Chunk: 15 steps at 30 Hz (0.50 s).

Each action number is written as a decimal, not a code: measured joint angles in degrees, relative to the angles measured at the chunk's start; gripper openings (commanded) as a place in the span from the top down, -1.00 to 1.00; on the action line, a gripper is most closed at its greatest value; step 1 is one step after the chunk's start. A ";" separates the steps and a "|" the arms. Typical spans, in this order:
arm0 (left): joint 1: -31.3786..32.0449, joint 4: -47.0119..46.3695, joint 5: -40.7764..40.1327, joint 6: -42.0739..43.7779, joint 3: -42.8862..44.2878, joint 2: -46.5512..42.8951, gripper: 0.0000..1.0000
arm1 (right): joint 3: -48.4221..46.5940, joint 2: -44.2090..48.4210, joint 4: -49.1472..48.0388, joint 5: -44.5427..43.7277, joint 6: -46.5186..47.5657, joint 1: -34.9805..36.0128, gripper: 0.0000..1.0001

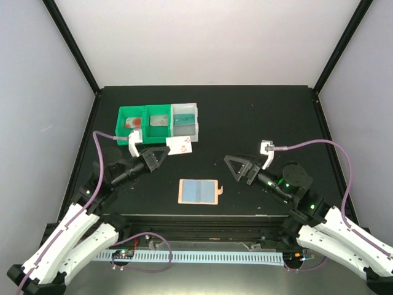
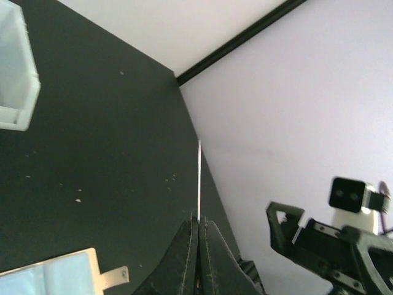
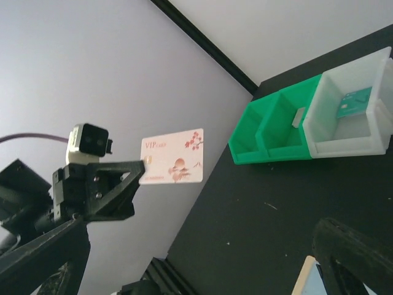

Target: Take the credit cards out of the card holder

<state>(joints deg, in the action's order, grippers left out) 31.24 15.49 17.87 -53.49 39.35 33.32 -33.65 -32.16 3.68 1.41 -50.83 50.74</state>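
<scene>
L gripper (image 1: 164, 150) is clenched on one edge of a white VIP credit card (image 1: 178, 145) w/ pink blossom print, held up off the black table (image 1: 245, 117). R gripper (image 1: 243, 170) has its jaws spread wide, nothing btwn them. Tan card holder (image 1: 199, 191) lies open and flat btwn the two grippers, a bit nearer the bases. Just beyond the L jaws, the green bin (image 1: 145, 109) holds a red-pink card (image 1: 131, 123) and a grey card (image 1: 159, 120), and the white bin (image 1: 185, 108) holds a teal card (image 1: 184, 125).

I'm looking at a matte black table (image 1: 258, 110) boxed by plain white walls (image 1: 202, 37) at 9, 12 and 3 o'clock, black corner struts (image 1: 72, 46) at 11 and 1, under even light.
</scene>
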 measured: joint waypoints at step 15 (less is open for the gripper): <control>-17.25 6.49 11.10 12.98 5.88 19.43 0.97 | 4.90 4.70 5.33 -1.77 2.58 0.00 -1.00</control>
<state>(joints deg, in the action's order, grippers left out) 14.00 21.98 28.97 -40.51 45.23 52.75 -28.75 -27.46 9.02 -0.36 -48.25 50.74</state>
